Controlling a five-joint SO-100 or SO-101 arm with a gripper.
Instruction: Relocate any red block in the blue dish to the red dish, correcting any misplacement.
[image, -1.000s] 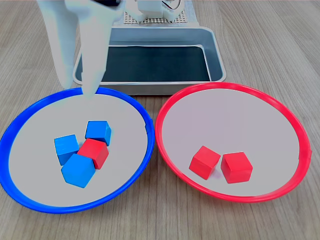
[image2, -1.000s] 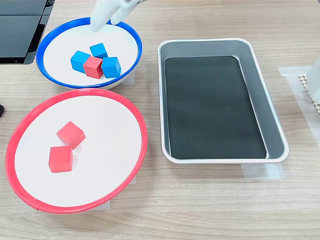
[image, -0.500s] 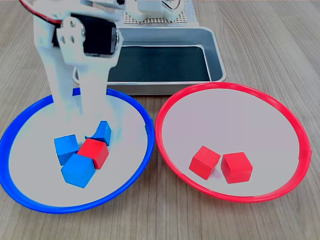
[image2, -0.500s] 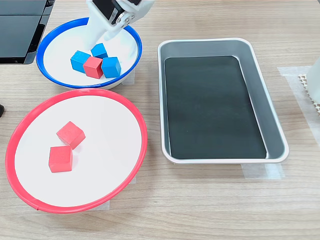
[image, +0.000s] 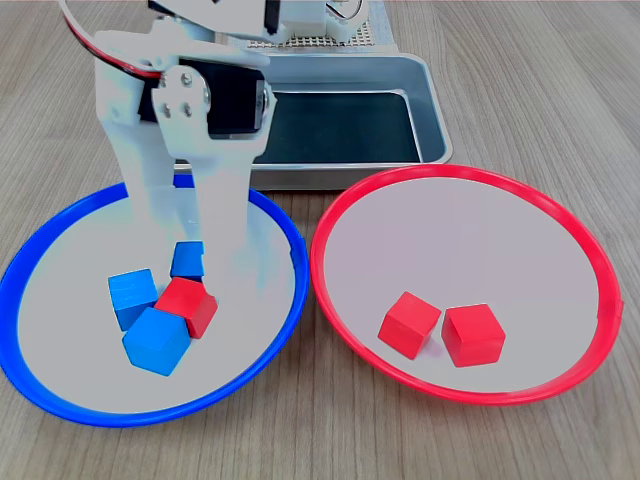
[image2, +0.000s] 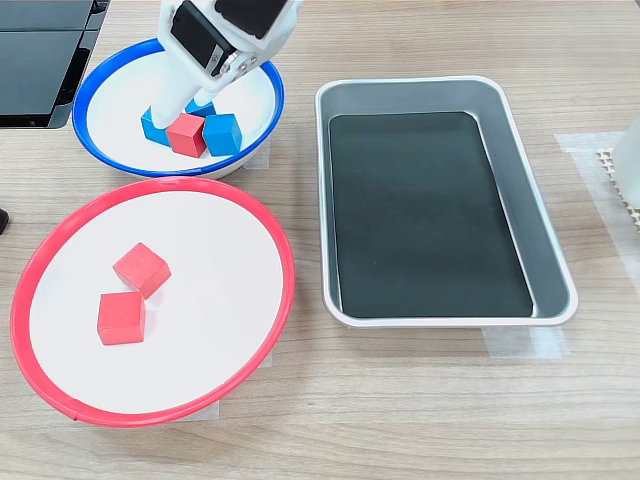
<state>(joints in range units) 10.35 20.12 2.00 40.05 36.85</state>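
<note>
On the wood-grain table (image: 520, 60), the tool (image: 195, 235) stands spread apart over the blue dish (image: 30, 385)

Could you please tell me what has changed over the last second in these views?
The gripper has come down from the blue dish's far rim into the dish, its fingers now hanging above the red block among the blue cubes. Nothing is gripped; the cubes and the red dish stayed put.

The white arm reaches steeply down, gripper (image: 190, 235) fingers parted (slightly)
</note>
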